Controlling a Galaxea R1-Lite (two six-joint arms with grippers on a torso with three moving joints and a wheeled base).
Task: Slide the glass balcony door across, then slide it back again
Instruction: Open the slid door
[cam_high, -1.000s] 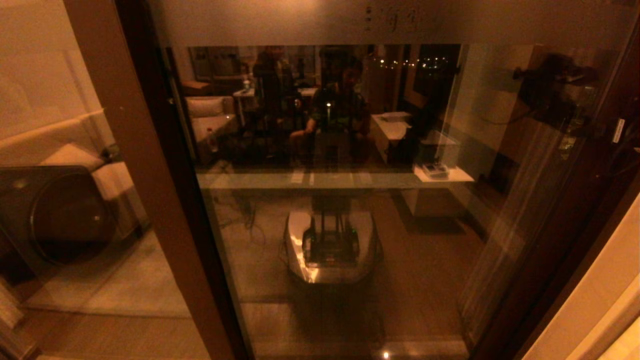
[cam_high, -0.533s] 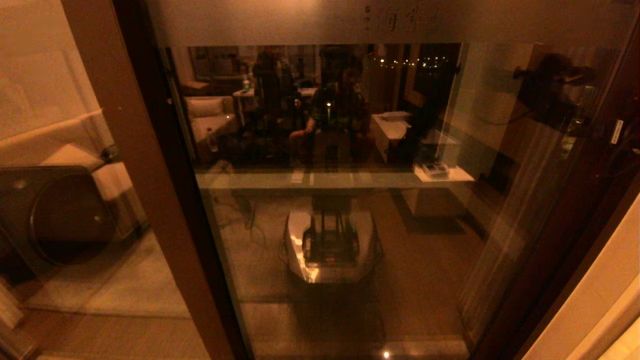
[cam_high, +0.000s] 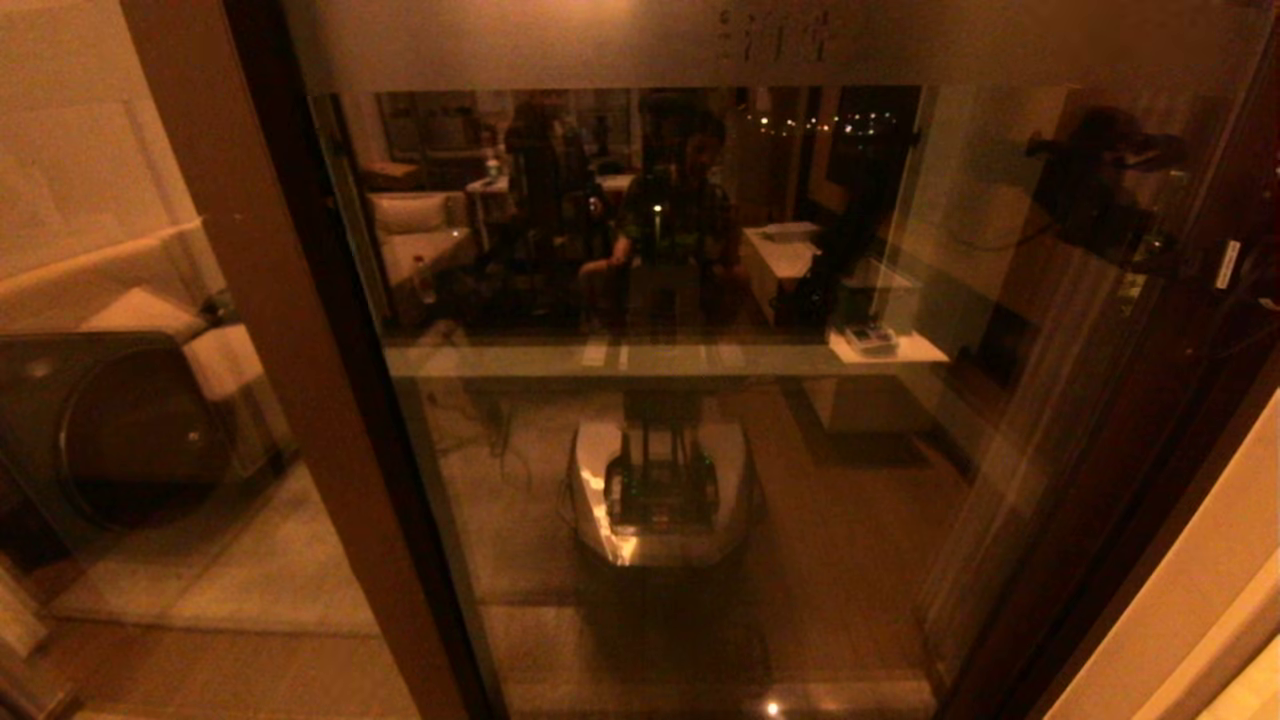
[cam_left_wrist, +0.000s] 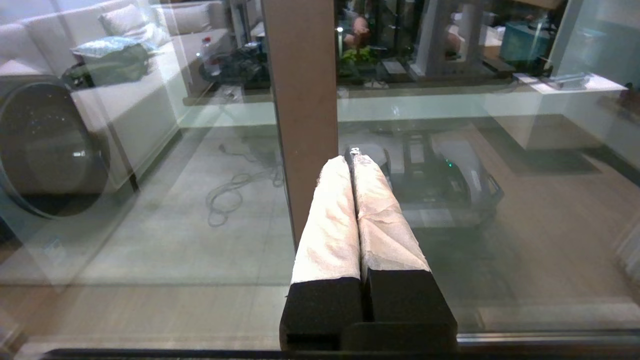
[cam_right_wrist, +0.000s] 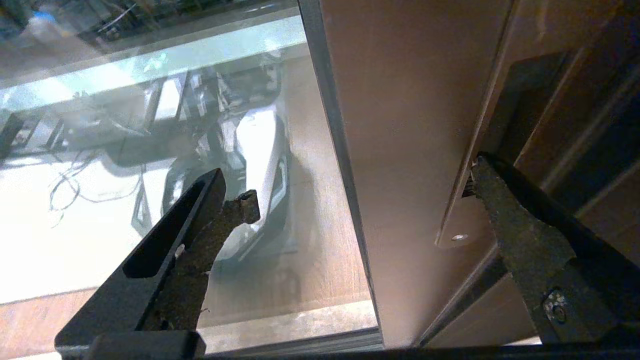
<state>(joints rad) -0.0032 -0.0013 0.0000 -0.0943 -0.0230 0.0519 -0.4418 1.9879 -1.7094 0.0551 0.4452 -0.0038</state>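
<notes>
Door stile (cam_right_wrist: 410, 125) sits between open right hand's (cam_right_wrist: 360, 195) fingers.

1. Left gripper (cam_left_wrist: 354, 159): jaws fully closed. The two white-wrapped fingers (cam_left_wrist: 330, 215) lie pressed together along their whole length and hold nothing. The black finger bases sit side by side beneath the wrapping.
2. Left arm: appears only in its own wrist view and does not show directly in the head view.
3. Right gripper (cam_right_wrist: 360, 180): jaws spread wide apart. The two dark, worn fingers (cam_right_wrist: 520, 235) stand well separated. One fingertip sits at the edge of the recessed handle slot; whether it touches cannot be determined. The other fingertip hangs free in front of the glass.
4. Right arm: the head view shows only a dark reflection at the upper right, with no detail readable.
</notes>
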